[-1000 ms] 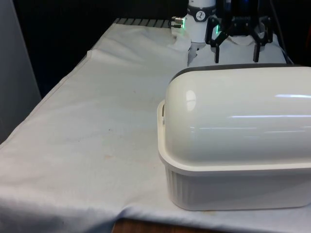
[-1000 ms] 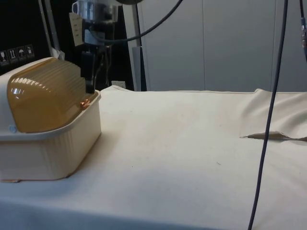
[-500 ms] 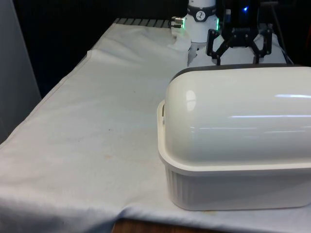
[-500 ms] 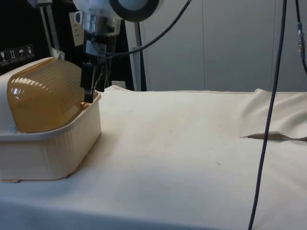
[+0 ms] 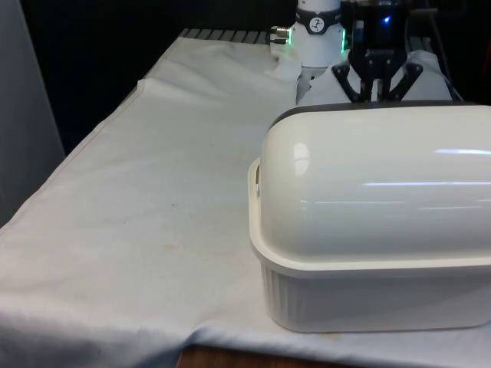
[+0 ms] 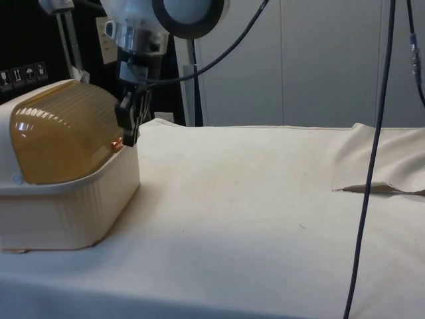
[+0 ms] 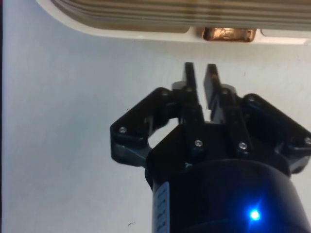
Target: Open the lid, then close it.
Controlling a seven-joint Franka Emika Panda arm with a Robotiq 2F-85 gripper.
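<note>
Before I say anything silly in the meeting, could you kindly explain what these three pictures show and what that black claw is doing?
The machine is a white robot arm ending in a black gripper, the claw you noticed. One picture looks across the table toward the robot, one comes from the table's side, and one from a camera on the wrist, looking down past the gripper.

On the white cloth stands a cream bread box with a rounded roll-top lid. That lid looks amber and see-through in the side view, and it is down. A small copper-coloured handle sits at its lower edge.

The gripper's fingers are drawn nearly together, with a thin gap between them. They hold nothing. They sit just in front of the handle, on the box's robot-facing side.
</note>
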